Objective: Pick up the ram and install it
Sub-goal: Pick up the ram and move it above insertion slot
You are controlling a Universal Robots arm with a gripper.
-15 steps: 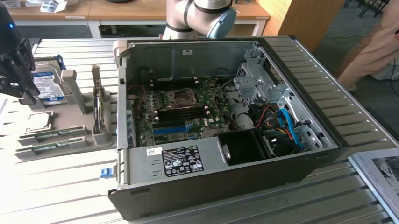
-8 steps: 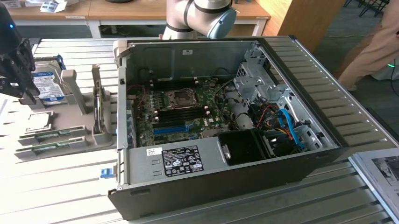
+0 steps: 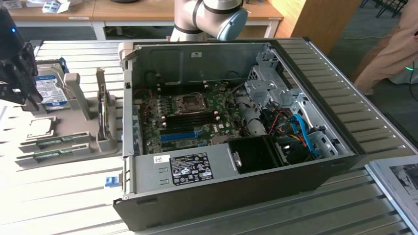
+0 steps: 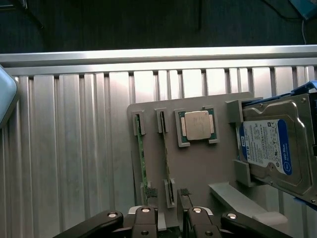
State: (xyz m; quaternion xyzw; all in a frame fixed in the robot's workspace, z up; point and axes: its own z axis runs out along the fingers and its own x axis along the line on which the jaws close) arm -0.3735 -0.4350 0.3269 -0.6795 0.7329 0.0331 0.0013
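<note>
- The hard drive (image 4: 270,144): far end cut off by the picture's edge.
- The tool (image 4: 168,193): body cut off at the edge.
- The ram (image 4: 140,158): seen edge-on; chips and label indiscernible.
- A person (image 3: 392,49): cut off at the exterior view's right.

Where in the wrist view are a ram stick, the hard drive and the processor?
ram stick (image 4: 140,158), wrist view, middle of its green edge
hard drive (image 4: 267,146), wrist view, on its blue-white label
processor (image 4: 197,125), wrist view, centre of its metal lid

Ram (image 3: 56,142) in a holder (image 4: 198,168) beside the hard drive (image 3: 50,91), at the exterior view's left of the computer case (image 3: 248,196).
</note>
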